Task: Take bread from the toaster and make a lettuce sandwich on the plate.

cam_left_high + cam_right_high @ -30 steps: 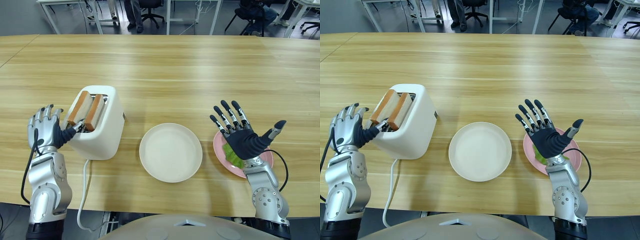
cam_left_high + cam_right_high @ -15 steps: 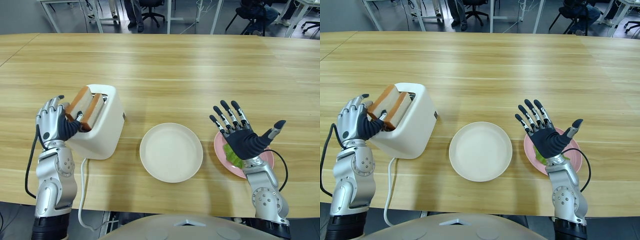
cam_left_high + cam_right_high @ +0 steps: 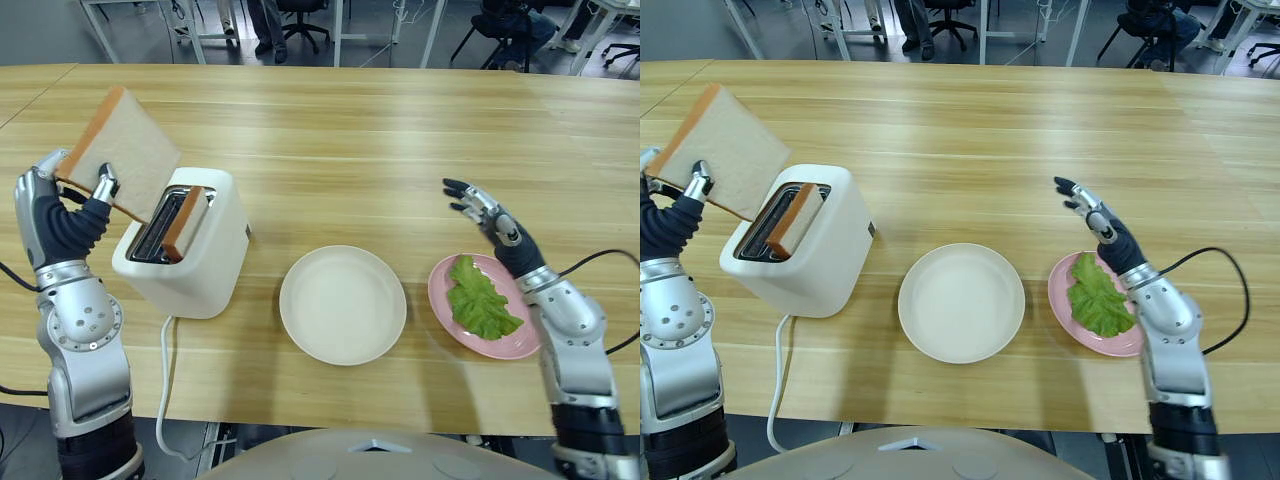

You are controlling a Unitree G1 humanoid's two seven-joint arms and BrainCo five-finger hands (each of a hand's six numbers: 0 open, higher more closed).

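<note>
- Left eye view shows my left hand (image 3: 65, 215) clamped on the lower edge of one bread slice (image 3: 125, 150), which I hold tilted in the air above and just left of the toaster (image 3: 205, 265).
- A second slice (image 3: 186, 222) stands in the toaster's right slot.
- To the right of the toaster, near it, sits the cream plate (image 3: 342, 304), with nothing on it.
- Further right of the toaster, past the cream plate, the lettuce (image 3: 480, 298) lies on a pink plate (image 3: 510, 345).
- My right hand (image 3: 490, 218) hovers above the far edge of that pink plate, fingers close together and holding nothing.
- Step in hand, as I judge it: getting the first slice from the toaster to the cream plate. Nothing of the sandwich is built yet.
- Next I should carry the slice rightward over the toaster, level it, and lay it flat in the middle of the cream plate.
- I must pass high enough that the slice misses the toaster's top and the other slice.
</note>
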